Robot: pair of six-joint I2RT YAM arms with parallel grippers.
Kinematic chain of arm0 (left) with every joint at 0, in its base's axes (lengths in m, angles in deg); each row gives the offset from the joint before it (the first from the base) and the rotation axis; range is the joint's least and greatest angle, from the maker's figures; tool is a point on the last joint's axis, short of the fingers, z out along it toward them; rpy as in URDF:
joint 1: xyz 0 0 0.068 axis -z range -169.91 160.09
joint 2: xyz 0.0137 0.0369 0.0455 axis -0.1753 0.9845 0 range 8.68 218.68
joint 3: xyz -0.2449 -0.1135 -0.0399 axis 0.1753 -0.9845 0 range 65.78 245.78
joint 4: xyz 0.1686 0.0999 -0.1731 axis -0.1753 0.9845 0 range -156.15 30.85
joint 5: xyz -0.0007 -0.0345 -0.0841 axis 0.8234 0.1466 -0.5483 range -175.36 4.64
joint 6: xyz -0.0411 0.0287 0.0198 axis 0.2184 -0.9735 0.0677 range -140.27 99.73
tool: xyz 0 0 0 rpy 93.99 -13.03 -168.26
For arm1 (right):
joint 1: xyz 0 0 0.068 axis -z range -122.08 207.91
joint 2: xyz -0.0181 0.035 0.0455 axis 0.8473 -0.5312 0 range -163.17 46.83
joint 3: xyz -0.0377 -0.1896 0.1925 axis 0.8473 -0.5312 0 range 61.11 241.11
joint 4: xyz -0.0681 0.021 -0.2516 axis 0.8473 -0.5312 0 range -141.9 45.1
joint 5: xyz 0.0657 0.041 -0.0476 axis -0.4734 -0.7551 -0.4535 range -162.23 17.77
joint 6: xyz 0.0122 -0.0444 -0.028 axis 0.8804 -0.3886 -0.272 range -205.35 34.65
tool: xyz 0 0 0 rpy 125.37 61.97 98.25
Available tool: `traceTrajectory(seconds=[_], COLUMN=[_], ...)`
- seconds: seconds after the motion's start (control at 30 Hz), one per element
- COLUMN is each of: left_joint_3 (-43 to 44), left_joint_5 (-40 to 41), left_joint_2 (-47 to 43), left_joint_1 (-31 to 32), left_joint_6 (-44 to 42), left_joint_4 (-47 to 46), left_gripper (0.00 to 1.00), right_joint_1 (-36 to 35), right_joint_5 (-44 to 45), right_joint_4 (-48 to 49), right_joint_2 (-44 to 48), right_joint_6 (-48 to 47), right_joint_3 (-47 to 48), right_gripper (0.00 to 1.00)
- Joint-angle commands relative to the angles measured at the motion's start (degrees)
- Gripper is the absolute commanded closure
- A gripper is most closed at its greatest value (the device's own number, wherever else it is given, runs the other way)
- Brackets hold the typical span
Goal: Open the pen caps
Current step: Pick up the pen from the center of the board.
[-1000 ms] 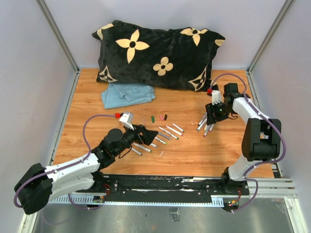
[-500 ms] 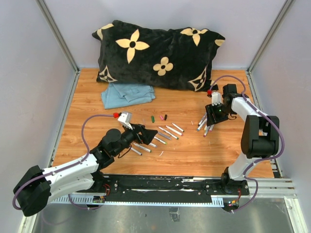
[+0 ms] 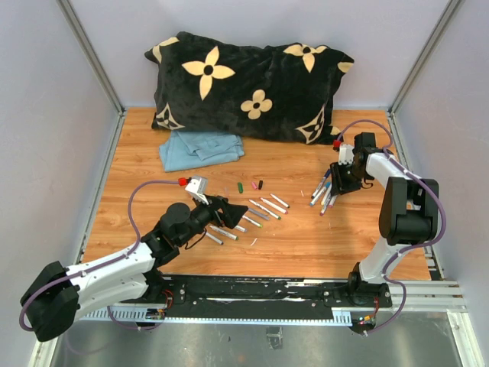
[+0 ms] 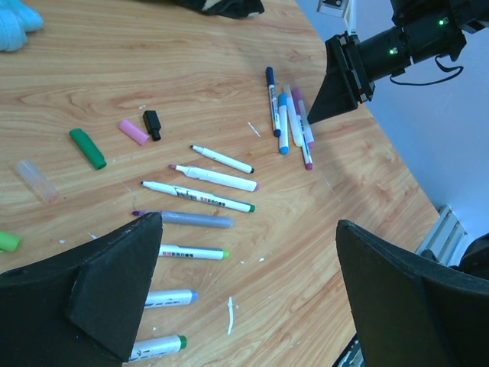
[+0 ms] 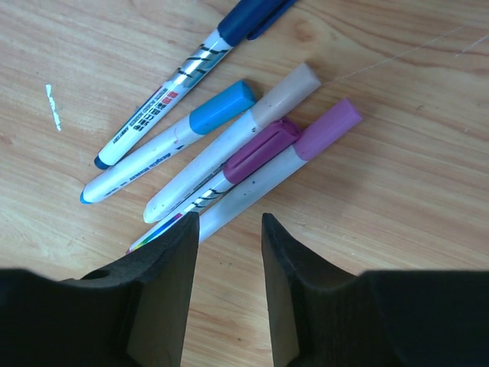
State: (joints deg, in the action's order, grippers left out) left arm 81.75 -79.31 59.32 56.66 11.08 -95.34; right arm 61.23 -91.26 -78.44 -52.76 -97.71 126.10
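Several capped pens (image 5: 229, 145) lie fanned out on the wood, with dark blue, light blue (image 5: 221, 107), beige, purple (image 5: 263, 149) and lilac (image 5: 328, 126) pen caps. My right gripper (image 5: 228, 222) hovers just short of their barrels, open by a narrow gap with nothing between its fingers. In the top view it (image 3: 335, 186) sits at the right end of this cluster (image 3: 322, 196). Loose green (image 4: 88, 147), pink (image 4: 134, 131) and black (image 4: 152, 125) caps lie beside several uncapped pens (image 4: 199, 196). My left gripper (image 4: 244, 290) is wide open above those pens (image 3: 263, 208), holding nothing.
A black pillow with cream flowers (image 3: 252, 84) fills the back of the table, with a folded blue cloth (image 3: 200, 147) in front of it. A clear cap (image 4: 34, 180) lies at the left. Grey walls close in both sides.
My right gripper has come down slightly toward the capped pens, and its jaws have narrowed. The left arm has not moved.
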Motion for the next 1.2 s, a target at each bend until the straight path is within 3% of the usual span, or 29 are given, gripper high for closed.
traceTrajectory(seconds=[0.0, 0.7, 0.87, 1.17], left_joint_3=[1.7, 4.0, 11.9, 37.1], left_joint_5=[-0.7, -3.8, -4.3, 4.9], left_joint_2=[-1.1, -4.2, -4.4, -1.1], left_joint_1=[-0.4, -0.4, -0.4, -0.4], left_joint_6=[-0.1, 1.0, 3.7, 12.6], left_joint_4=[0.0, 0.6, 5.4, 26.5], left_gripper=[0.01, 0.01, 0.01, 0.01], right_joint_1=[1.4, 5.3, 5.6, 5.6], right_joint_5=[1.3, 4.3, 6.1, 7.4], right_joint_4=[1.0, -2.2, -2.8, -2.9], right_joint_2=[-1.6, -4.4, -3.7, -5.7], right_joint_6=[2.0, -0.7, -2.4, -3.8], right_joint_3=[-0.1, 1.2, 1.4, 1.6], right_gripper=[0.62, 0.83, 0.83, 0.77])
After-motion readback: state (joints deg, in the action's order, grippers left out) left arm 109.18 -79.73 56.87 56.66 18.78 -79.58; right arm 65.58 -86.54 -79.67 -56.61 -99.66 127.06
